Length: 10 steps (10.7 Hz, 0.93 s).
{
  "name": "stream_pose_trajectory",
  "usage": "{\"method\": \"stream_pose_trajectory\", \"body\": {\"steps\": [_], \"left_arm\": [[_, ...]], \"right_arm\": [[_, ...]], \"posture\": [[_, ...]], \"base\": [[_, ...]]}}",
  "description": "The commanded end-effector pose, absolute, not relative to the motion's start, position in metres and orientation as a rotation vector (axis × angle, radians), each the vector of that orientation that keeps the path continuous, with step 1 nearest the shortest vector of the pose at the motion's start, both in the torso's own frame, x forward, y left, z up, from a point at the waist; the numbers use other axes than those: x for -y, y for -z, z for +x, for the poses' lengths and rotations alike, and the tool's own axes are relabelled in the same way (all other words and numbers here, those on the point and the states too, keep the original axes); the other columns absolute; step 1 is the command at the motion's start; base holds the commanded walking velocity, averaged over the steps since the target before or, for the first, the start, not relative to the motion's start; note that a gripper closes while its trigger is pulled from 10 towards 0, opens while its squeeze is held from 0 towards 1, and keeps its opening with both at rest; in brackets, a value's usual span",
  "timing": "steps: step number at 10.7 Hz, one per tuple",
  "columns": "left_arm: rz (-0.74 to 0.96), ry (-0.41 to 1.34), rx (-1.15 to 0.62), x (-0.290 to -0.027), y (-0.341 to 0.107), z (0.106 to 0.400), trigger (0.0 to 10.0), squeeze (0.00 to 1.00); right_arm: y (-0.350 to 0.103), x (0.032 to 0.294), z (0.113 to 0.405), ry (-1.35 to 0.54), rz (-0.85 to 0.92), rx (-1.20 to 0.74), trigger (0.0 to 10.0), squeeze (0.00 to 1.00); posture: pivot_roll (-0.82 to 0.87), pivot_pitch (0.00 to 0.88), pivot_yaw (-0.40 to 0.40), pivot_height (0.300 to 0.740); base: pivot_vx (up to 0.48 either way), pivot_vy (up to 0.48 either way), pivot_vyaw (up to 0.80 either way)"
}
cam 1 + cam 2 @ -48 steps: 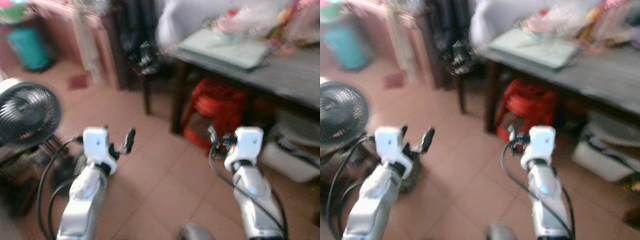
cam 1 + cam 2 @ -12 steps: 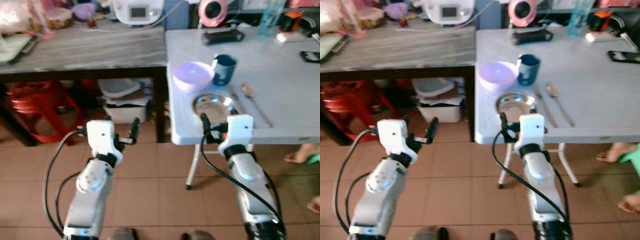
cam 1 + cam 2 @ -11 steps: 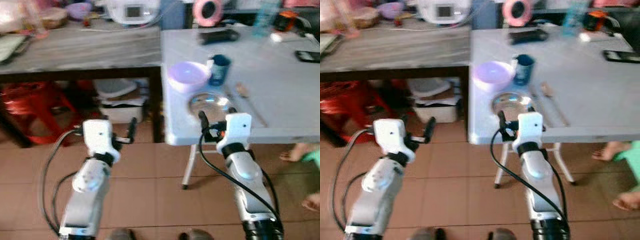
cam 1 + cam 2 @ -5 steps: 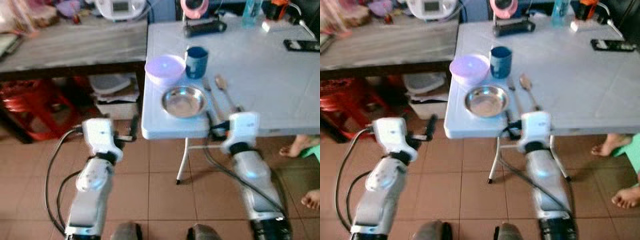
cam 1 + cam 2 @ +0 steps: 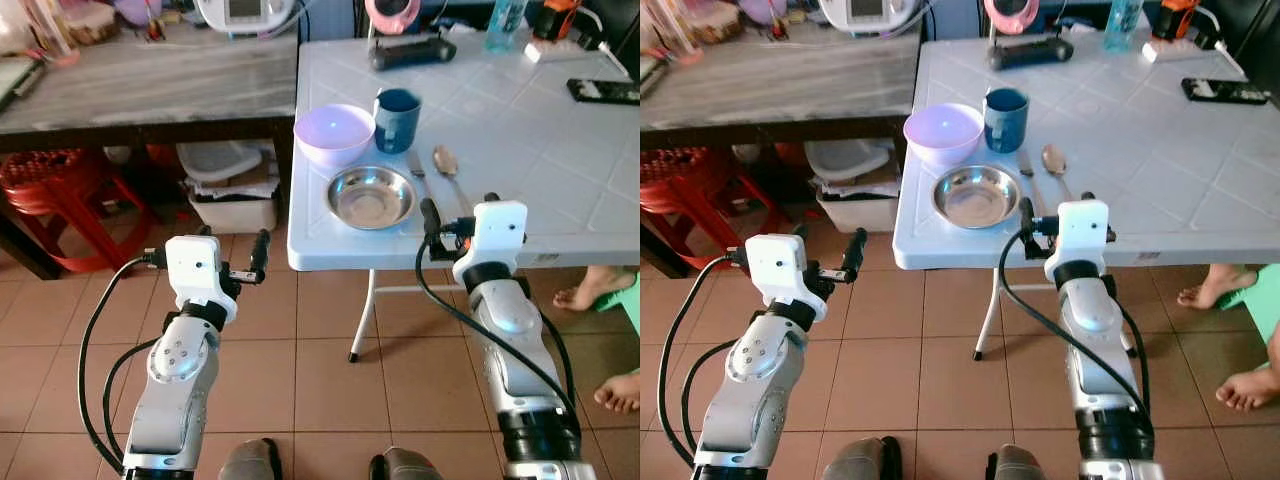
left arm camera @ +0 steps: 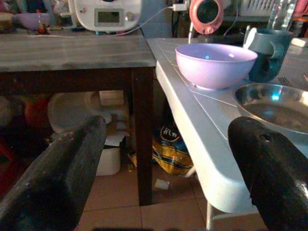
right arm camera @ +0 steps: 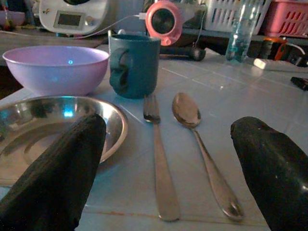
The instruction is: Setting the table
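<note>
On the white folding table (image 5: 560,160) a steel plate (image 5: 370,197) lies near the front left corner. Behind it stand a purple bowl (image 5: 333,134) and a teal mug (image 5: 397,106). A fork (image 5: 417,175) and a spoon (image 5: 447,163) lie just right of the plate. My right gripper (image 5: 460,208) is open and empty, held low over the table's front edge; it points at the fork (image 7: 156,144) and spoon (image 7: 199,144). My left gripper (image 5: 232,242) is open and empty above the floor, left of the table corner (image 6: 219,187).
A dark wooden table with a grey top (image 5: 150,90) adjoins on the left, with a red stool (image 5: 50,190) and white containers (image 5: 230,190) under it. A black device (image 5: 413,50), a bottle (image 5: 505,15) and a remote (image 5: 605,92) sit further back. A person's bare feet (image 5: 600,295) are at the right.
The view has swung from a fan and the cluttered wooden table round to the white table, then closed in. My right gripper now reaches over the table's front edge; both stay open.
</note>
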<state>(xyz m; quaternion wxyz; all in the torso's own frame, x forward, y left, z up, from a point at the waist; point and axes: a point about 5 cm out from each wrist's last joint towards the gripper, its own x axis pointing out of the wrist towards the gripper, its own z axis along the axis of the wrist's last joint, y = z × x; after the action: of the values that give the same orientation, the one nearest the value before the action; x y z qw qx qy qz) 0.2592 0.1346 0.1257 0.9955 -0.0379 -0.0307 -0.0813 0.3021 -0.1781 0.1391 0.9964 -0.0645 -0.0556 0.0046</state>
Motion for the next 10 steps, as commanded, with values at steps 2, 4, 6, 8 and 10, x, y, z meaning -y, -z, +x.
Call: {"method": "stream_pose_trajectory", "body": {"steps": [2,4,6,8,10], "left_arm": [[-0.059,0.158,0.065,-0.137,-0.13,0.258,10.0,0.0],[-0.047,0.161,0.049,-0.138,-0.129,0.252,10.0,0.0],[-0.029,0.172,0.037,-0.141,-0.13,0.248,10.0,0.0],[-0.018,0.181,0.032,-0.14,-0.132,0.247,10.0,0.0],[-0.011,0.19,0.029,-0.141,-0.133,0.246,10.0,0.0]], "right_arm": [[-0.143,0.182,0.304,-0.011,-0.093,0.123,10.0,0.0],[-0.145,0.185,0.312,-0.035,-0.064,0.108,10.0,0.0],[-0.153,0.182,0.324,-0.095,0.005,0.113,10.0,0.0],[-0.163,0.171,0.333,-0.157,0.045,0.131,10.0,0.0],[-0.164,0.166,0.335,-0.176,0.093,0.122,10.0,0.0]], "posture": [[0.01,0.142,0.093,0.74],[0.02,0.178,0.112,0.74],[0.04,0.2,0.124,0.74],[0.05,0.214,0.135,0.74],[0.06,0.214,0.138,0.74]], "base": [[0.0,0.0,0.0],[0.0,0.0,0.0],[0.0,0.0,0.0],[0.0,0.0,0.0],[0.0,0.0,0.0]]}}
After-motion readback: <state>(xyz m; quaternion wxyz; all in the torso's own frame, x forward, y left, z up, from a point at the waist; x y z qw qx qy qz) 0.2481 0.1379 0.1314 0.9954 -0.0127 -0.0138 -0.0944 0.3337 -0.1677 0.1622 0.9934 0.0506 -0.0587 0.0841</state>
